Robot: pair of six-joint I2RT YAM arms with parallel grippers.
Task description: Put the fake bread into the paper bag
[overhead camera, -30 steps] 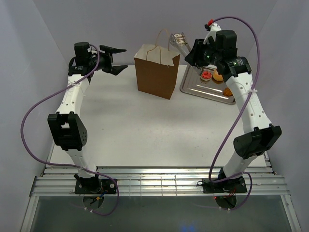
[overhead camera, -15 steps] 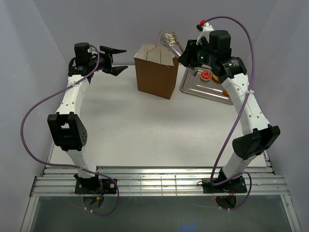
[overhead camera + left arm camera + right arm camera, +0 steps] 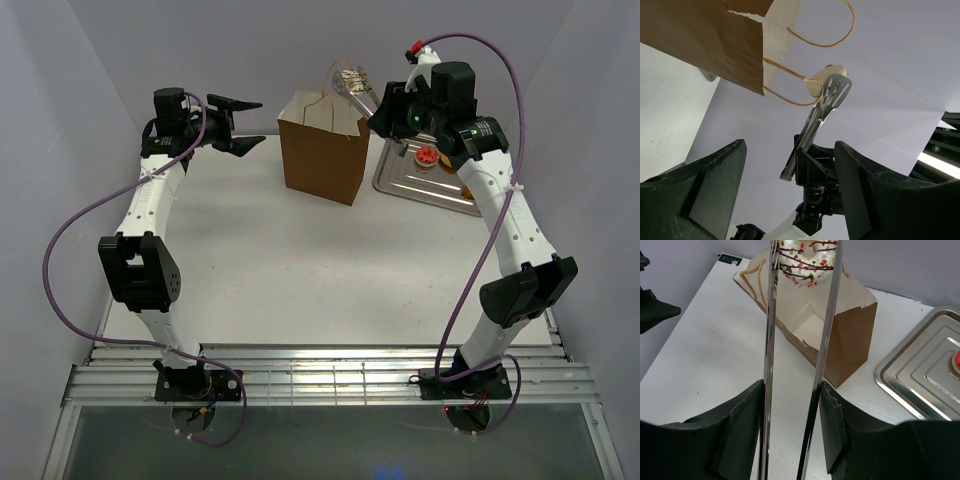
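The brown paper bag [image 3: 322, 160] stands upright and open-topped at the back middle of the table. My right gripper [image 3: 385, 105] is shut on long silver tongs [image 3: 826, 340]. The tongs' tips pinch a pale speckled piece of fake bread [image 3: 807, 260] just above the paper bag's [image 3: 850, 335] open mouth, near its handles. A red-topped tart [image 3: 427, 156] lies on the silver tray [image 3: 420, 190]. My left gripper [image 3: 245, 122] hangs open and empty in the air left of the bag. From the left wrist view the bag [image 3: 705, 40] is at top left, with the tongs [image 3: 815, 120] and the pale bread [image 3: 817, 85] beyond it.
The silver tray [image 3: 925, 375] lies right of the bag, close to it. Grey walls close the table in at the back and on both sides. Purple cables loop off both arms.
My right arm has carried the tongs and the speckled bread slightly leftward from near the bag's right edge to over the bag's mouth. The left arm has not moved.
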